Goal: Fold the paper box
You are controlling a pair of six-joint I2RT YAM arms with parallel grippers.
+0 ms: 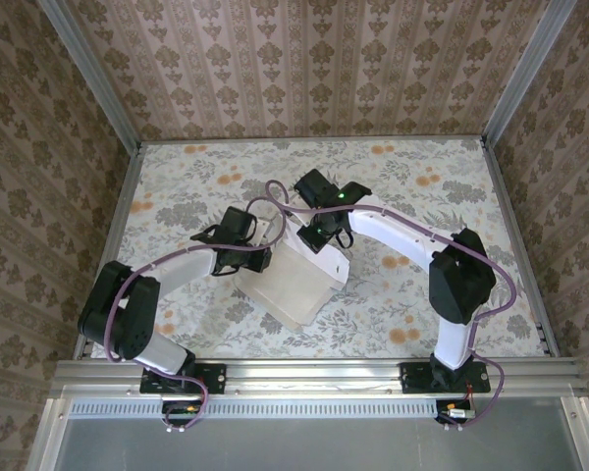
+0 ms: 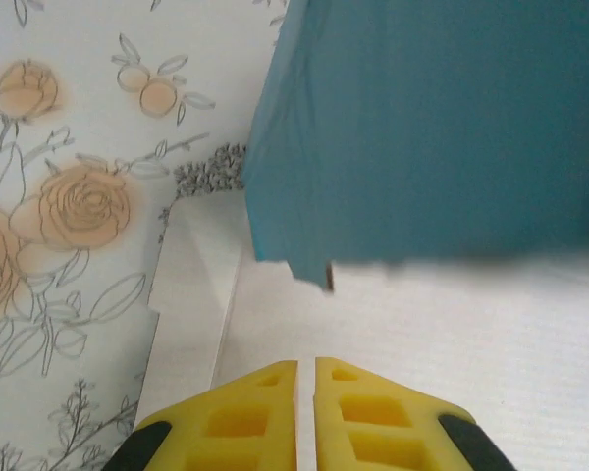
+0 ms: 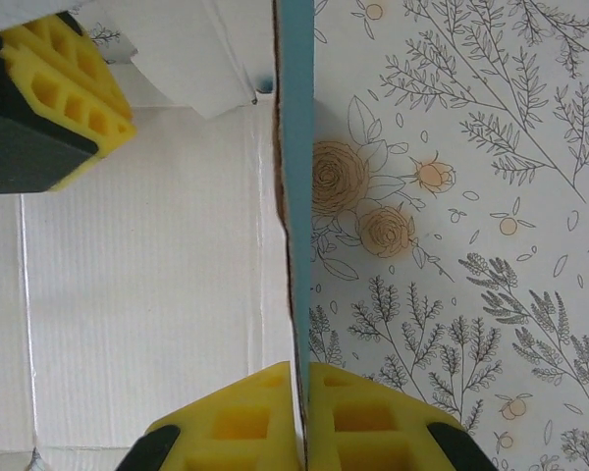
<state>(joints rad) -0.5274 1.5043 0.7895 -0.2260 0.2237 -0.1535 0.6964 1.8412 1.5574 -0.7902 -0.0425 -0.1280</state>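
Observation:
The paper box (image 1: 299,289) lies mid-table with its off-white inside facing up. My right gripper (image 1: 319,234) is at its far right side. In the right wrist view that gripper (image 3: 302,368) is shut on the box's upright turquoise wall (image 3: 295,147), seen edge-on, with the off-white floor (image 3: 147,275) to its left. My left gripper (image 1: 258,257) is at the box's left side. Its yellow fingers (image 2: 306,365) stand almost together over the off-white card (image 2: 422,334) with nothing between them. A turquoise panel (image 2: 432,128) rises just ahead of them. A left finger (image 3: 64,98) also shows in the right wrist view.
The table has a floral cloth (image 1: 412,177) and wallpapered walls (image 1: 304,59) on three sides. A metal rail (image 1: 314,371) runs along the near edge, with both arm bases on it. A small white side flap (image 2: 191,285) lies flat on the cloth.

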